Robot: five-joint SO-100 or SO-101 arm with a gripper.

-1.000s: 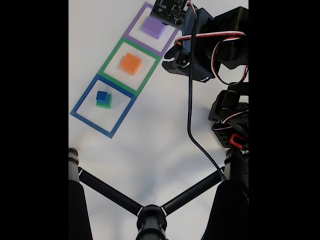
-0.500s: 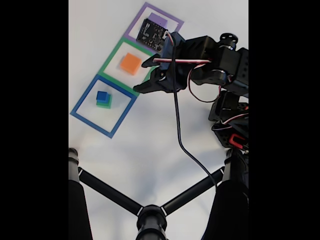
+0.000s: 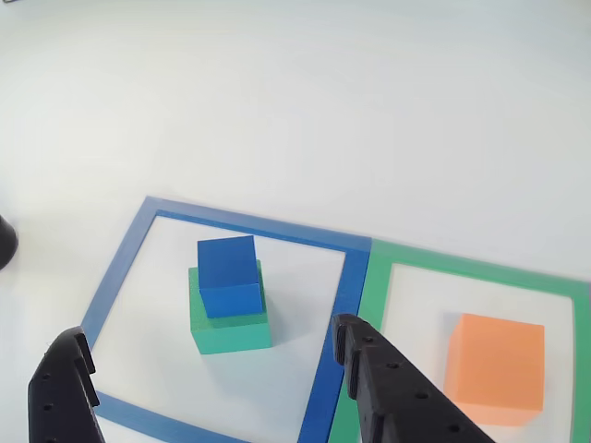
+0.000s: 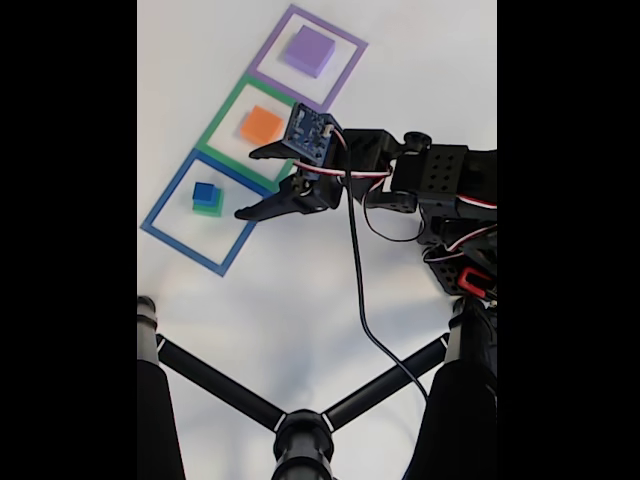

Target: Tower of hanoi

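Observation:
A small blue cube (image 3: 226,274) (image 4: 204,192) sits on a larger green cube (image 3: 231,328) (image 4: 211,208) inside the blue-taped square (image 3: 120,277) (image 4: 160,225). An orange cube (image 3: 494,369) (image 4: 262,125) lies in the green-taped square (image 3: 369,305) (image 4: 222,118). A purple cube (image 4: 308,50) lies in the purple-taped square (image 4: 268,55). My gripper (image 4: 248,183) (image 3: 205,330) is open with nothing in it. It hovers just right of the blue-and-green stack in the fixed view. In the other view its black fingers (image 3: 369,369) flank the stack from the near side.
The white table surface (image 4: 300,290) spreads around the three squares. In the fixed view, black stand legs (image 4: 215,385) cross the bottom, and the arm's body (image 4: 455,200) with a hanging black cable (image 4: 358,290) fills the right side.
The arm has swung from above the purple square, past the green square, down to the blue square. Its jaws now stand wide apart. The cubes have not moved.

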